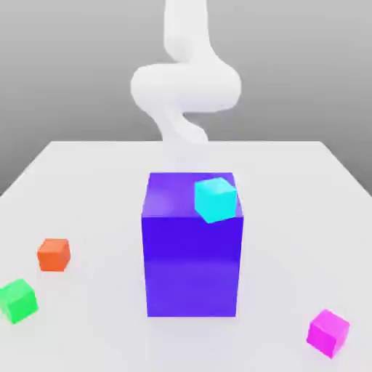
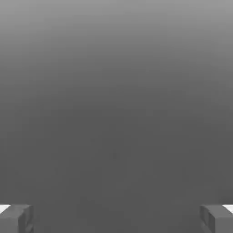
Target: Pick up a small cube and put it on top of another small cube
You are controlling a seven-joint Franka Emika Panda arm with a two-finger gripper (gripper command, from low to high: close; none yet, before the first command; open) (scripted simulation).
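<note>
A small cyan cube (image 1: 215,198) sits tilted at the front edge of the top of a tall blue block (image 1: 192,261), toward the exterior view's right. On the white table lie a small orange cube (image 1: 54,254) and a small green cube (image 1: 17,300) at the exterior view's left, and a small magenta cube (image 1: 328,332) at the front right. My white arm (image 1: 186,87) rises behind the blue block. In the hand view my gripper (image 2: 116,219) is open, its grey fingertips (image 2: 16,218) far apart with nothing between them, facing a plain grey background.
The white table (image 1: 290,189) stretches around the blue block, which stands in the middle. The table's edges run well away from the green cube and the magenta cube.
</note>
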